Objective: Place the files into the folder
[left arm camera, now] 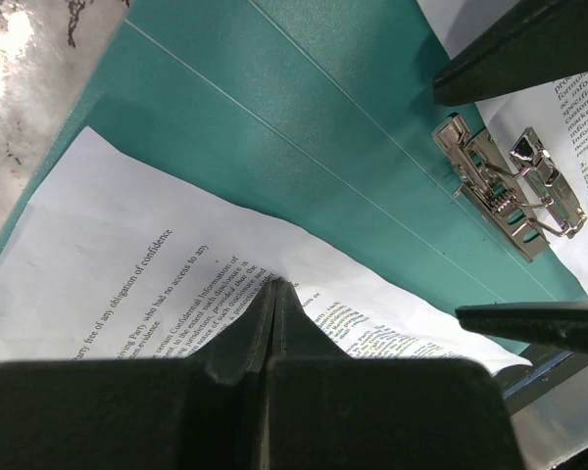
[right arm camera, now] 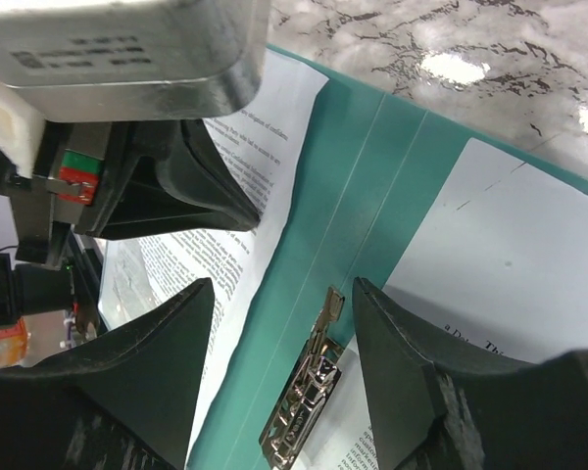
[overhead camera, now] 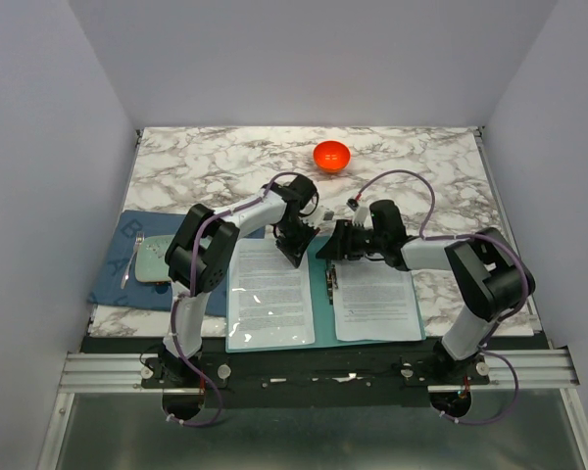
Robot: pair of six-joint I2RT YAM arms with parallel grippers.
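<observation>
Left end effector [left arm camera: 274, 286] closed, tips touching files [left arm camera: 127, 264]. Right end effector [right arm camera: 281, 286] open, folder [right arm camera: 353, 176] metal clip [right arm camera: 299, 411] between its fingers.

place: robot lab booth | why: plain white walls [overhead camera: 314, 59] on 3 sides, marble-print table [overhead camera: 412, 157], L arm [overhead camera: 201, 250] + R arm [overhead camera: 485, 274] bolted to alu rail [overhead camera: 529, 367]

The right gripper [right arm camera: 282, 294] holds its dark fingers [right arm camera: 157, 372] apart above the creased spine of the open teal folder [right arm camera: 367, 186]. The metal clip [right arm camera: 304, 401] shows in the gap on the near side. Printed files [right arm camera: 230, 259] lie on the folder's left half, with the left gripper [right arm camera: 211, 191] poised over their far part. A white sheet [right arm camera: 510, 255] covers the right half. The marble table [right arm camera: 490, 49] shows past the far edge.
</observation>
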